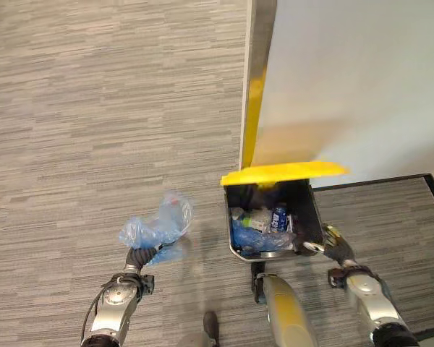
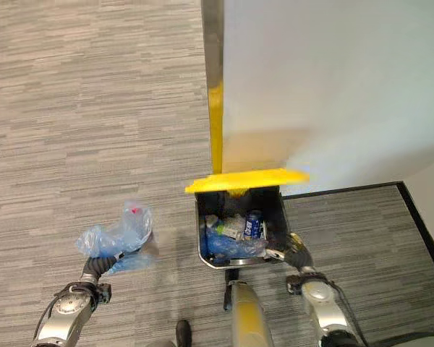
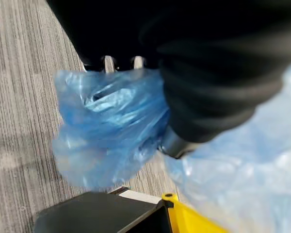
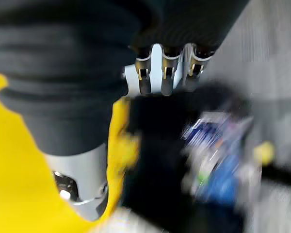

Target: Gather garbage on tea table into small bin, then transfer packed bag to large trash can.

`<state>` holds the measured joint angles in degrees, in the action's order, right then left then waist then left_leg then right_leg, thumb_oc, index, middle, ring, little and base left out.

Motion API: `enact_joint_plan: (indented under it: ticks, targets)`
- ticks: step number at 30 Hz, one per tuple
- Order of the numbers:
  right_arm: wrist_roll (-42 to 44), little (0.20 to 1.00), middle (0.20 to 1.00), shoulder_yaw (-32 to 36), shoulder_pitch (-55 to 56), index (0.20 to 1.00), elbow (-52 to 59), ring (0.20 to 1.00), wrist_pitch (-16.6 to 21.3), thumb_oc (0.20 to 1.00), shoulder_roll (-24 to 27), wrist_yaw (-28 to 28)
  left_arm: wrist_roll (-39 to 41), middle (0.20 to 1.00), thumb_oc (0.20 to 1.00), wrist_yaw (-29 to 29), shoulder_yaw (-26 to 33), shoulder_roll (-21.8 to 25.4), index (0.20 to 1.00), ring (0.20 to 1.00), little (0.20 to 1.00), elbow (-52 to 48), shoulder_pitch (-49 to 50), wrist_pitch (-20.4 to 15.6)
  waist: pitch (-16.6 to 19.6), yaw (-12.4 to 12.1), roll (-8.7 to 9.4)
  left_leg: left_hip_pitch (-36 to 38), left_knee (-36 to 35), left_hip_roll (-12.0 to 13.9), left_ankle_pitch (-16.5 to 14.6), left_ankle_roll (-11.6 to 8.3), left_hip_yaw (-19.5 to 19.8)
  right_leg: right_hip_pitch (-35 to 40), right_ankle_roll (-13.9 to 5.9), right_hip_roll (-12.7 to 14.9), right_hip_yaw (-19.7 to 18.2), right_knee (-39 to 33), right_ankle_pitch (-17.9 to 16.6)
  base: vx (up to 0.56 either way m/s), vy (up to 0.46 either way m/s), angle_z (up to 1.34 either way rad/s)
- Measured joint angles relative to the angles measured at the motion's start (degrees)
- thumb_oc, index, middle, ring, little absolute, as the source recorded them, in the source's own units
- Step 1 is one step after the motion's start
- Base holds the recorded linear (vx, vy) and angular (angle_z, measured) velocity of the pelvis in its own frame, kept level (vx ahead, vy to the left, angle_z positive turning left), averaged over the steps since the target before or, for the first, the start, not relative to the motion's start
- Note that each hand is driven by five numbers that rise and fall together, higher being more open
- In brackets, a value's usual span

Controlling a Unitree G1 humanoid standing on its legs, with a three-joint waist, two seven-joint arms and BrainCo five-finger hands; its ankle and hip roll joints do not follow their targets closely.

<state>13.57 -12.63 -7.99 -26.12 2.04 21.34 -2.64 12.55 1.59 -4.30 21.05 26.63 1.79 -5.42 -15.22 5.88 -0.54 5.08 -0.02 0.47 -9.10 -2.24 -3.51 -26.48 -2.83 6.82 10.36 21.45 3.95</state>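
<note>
Bagged garbage is what you have in your left hand (image 1: 140,258): the blue plastic bag (image 1: 158,228) bulges out beyond the fingertips, bunched and crumpled, with something reddish showing through its top, and it hangs over the grey striped carpet (image 1: 94,108) well to the left of the bin. In your left wrist view the fingers are buried in the blue film, which wraps up around the dark ribbed cover, so the hand reads as closed on the bag. Ahead of you a pale wall panel (image 1: 362,79) rises with a metal corner strip that turns yellow lower down. Against its foot stands the large trash can (image 1: 310,210), a black box with its yellow lid (image 1: 283,172) tipped up and open toward the wall. Inside it you can see a blue liner with a can and some crumpled wrappers lying on it. Your right hand (image 1: 324,244) sits at the can's near right corner, touching or just beside the rim; from your right wrist view the fingers (image 4: 166,73) extend fairly straight over the open can, holding nothing.
</note>
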Motion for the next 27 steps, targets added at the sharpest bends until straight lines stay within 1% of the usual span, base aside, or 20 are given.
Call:
enact_joint_plan:
  ticks: [2,4,5,6,7,10,11,12,13,15,16,18,21,22,23,25,27]
  targets:
    - [0.0,1.0,1.0,-2.9,-5.1,1.0,0.4,1.0,0.1,1.0,-0.7,0.5,0.0,0.2,0.2,-0.3,-1.5,0.0,0.2,0.2,0.2,-1.2,-0.3,0.0,0.3,-1.3,-0.49,-0.3,0.3,0.1,0.1,-0.02,0.5,-0.2,0.23,0.3,0.4,1.2,-0.1,0.01,-0.009,0.16]
    - [0.0,1.0,1.0,-6.2,-12.1,1.0,0.0,1.0,0.1,1.0,-0.3,0.4,0.1,0.2,0.2,-0.4,-4.1,0.2,0.2,0.2,0.2,-1.7,-1.8,-0.1,0.6,-2.4,-0.96,-1.4,0.8,0.2,0.2,-0.17,1.5,-0.9,0.42,0.6,1.0,1.5,-0.1,-0.03,-0.028,0.21]
    - [0.0,1.0,1.0,-7.8,-16.9,1.0,-1.5,1.0,0.0,1.0,-0.5,0.3,0.3,0.2,0.2,-0.5,-5.6,0.4,0.2,0.2,0.2,-1.7,-3.0,-0.1,0.6,-3.4,-1.0,-2.0,1.0,0.2,0.2,-0.23,1.6,-1.3,0.7,0.6,1.3,1.4,-0.3,-0.04,-0.044,0.17]
    - [-0.1,1.0,1.0,-10.0,-25.3,1.0,-5.1,1.0,0.0,1.0,-0.7,0.2,1.2,0.2,0.2,-0.5,-8.4,0.7,0.2,0.2,0.2,-1.7,-5.6,-0.2,0.6,-4.6,-0.98,-3.3,1.7,0.3,0.3,-0.39,2.0,-1.9,1.04,0.9,1.8,1.3,-0.5,-0.04,-0.044,0.18]
    - [-0.2,1.0,1.0,-10.7,-29.5,1.0,-8.0,1.0,-0.2,1.0,-0.6,-0.6,2.2,0.2,0.2,-0.6,-9.9,0.9,0.2,0.2,0.2,-1.7,-7.1,-0.3,0.6,-5.0,-0.97,-3.7,1.7,0.2,0.4,-0.58,2.5,-2.0,1.16,1.0,2.1,1.2,-0.5,-0.04,-0.04,0.25]
    - [-2.4,1.0,1.0,-15.6,-39.4,1.0,-13.4,1.0,-0.7,1.0,3.1,-0.7,2.6,0.2,0.2,-1.1,-14.6,2.8,0.2,0.2,0.2,-2.0,-11.6,-1.7,0.4,-6.3,-0.65,-4.1,1.8,0.2,0.7,-0.74,3.2,-2.0,1.19,1.4,2.6,1.1,-0.6,-0.03,-0.027,0.11]
    - [-2.8,1.0,1.0,-16.3,-41.1,1.0,-14.0,1.0,-0.9,1.0,3.6,-0.5,2.6,0.2,0.2,-1.5,-16.7,4.2,0.2,0.2,0.2,-3.2,-13.2,-1.9,0.1,-6.2,-0.18,-4.2,1.8,0.2,0.7,-0.77,3.2,-2.0,1.22,1.5,2.6,0.8,-0.6,-0.02,-0.018,0.06]
    - [-3.5,1.0,1.0,-16.3,-41.3,1.0,-15.0,1.0,-1.0,1.0,4.0,-0.4,2.5,0.2,0.2,-1.9,-20.0,5.6,0.2,0.2,0.2,-5.5,-14.9,-2.1,-0.3,-5.9,0.36,-4.6,1.8,0.1,0.8,-0.72,3.3,-2.2,1.18,1.6,2.7,0.6,-0.6,-0.02,-0.02,0.05]
    - [-3.5,1.0,1.0,-16.2,-41.5,1.0,-15.3,1.0,-1.0,1.0,4.4,-0.5,2.5,0.2,0.2,-2.4,-21.7,5.8,0.2,0.2,0.2,-6.3,-16.2,-2.3,-0.5,-5.7,0.69,-5.1,1.9,0.1,0.8,-0.71,3.4,-2.5,1.14,1.6,2.7,0.5,-0.8,-0.02,-0.013,0.06]
    - [-3.4,1.0,1.0,-16.3,-43.7,1.0,-19.4,1.0,-1.4,1.0,5.0,-0.5,2.5,0.2,0.2,-3.5,-26.4,5.1,0.2,0.2,0.2,-6.4,-22.5,-2.7,-1.7,-4.5,1.51,-5.6,1.9,0.0,0.8,-0.68,3.4,-2.8,1.34,1.6,2.8,0.3,-0.9,0.0,0.0,0.0]
    - [-3.4,1.0,1.0,-16.4,-44.1,1.0,-20.1,1.0,-1.4,1.0,5.9,-0.9,2.5,0.2,0.2,-3.6,-27.5,3.7,0.2,0.2,0.2,-6.4,-25.8,-2.7,-2.5,-3.8,1.59,-5.6,1.8,0.0,0.8,-0.66,3.4,-2.9,1.38,1.6,2.8,0.2,-0.9,0.0,0.0,0.0]
    - [-3.3,1.0,1.0,-16.7,-44.4,1.0,-20.2,1.0,-1.4,1.0,6.5,-1.2,2.3,0.2,0.2,-3.4,-28.9,2.5,0.2,0.2,0.2,-5.8,-29.0,-2.8,-2.9,-2.6,1.76,-6.1,1.7,-0.2,0.8,-0.65,3.3,-3.4,1.47,1.7,2.6,0.3,-1.0,-0.03,0.009,-0.03]
    - [-3.1,1.0,1.0,-16.9,-46.1,1.0,-20.8,1.0,-1.4,1.0,7.0,-2.2,2.0,0.2,0.2,-2.8,-29.8,-0.1,0.2,0.2,0.2,-1.4,-34.2,-2.9,-4.1,-1.1,1.81,-6.1,1.7,-0.6,0.7,-0.57,3.0,-3.5,1.87,1.9,2.2,0.2,-1.3,-0.04,0.007,-0.07]
    - [-2.2,1.0,1.0,-18.9,-47.7,1.0,-20.5,1.0,-1.4,1.0,7.7,-2.7,0.1,0.2,0.2,-1.5,-30.4,-1.3,0.2,0.2,0.2,2.5,-38.0,-2.8,-5.0,0.6,2.22,-6.1,1.8,-1.0,0.6,-0.33,2.7,-3.9,2.16,1.9,1.7,0.1,-1.4,-0.07,0.009,-0.1]
    - [-2.2,1.0,1.0,-19.1,-48.5,1.0,-20.5,1.0,-1.4,1.0,7.9,-2.9,-0.5,0.2,0.2,-0.9,-31.7,-1.3,0.2,0.2,0.2,5.6,-40.9,-2.8,-5.6,0.6,2.23,-6.2,1.7,-1.1,0.6,-0.31,2.7,-3.9,2.32,2.1,1.6,0.0,-1.5,-0.05,0.002,-0.1]
    - [-2.2,1.0,1.0,-19.5,-49.4,1.0,-19.7,1.0,-1.4,1.0,8.0,-3.4,-2.2,0.2,0.2,0.0,-32.1,-1.5,0.2,0.2,0.2,7.3,-43.5,-2.3,-6.6,2.3,2.82,-6.2,1.7,-1.6,0.6,-0.29,2.2,-4.3,2.6,2.1,1.0,-0.1,-1.8,-0.04,0.006,-0.12]
    - [-2.2,1.0,1.0,-20.7,-49.6,1.0,-17.5,1.0,-1.3,1.0,9.5,-4.0,-2.6,0.2,0.2,0.8,-34.2,-1.7,0.2,0.2,0.2,9.4,-46.6,-2.3,-6.9,3.1,2.86,-7.2,1.8,-2.0,0.6,-0.28,1.3,-5.6,2.43,2.1,0.2,-0.3,-2.3,-0.02,-0.01,-0.16]
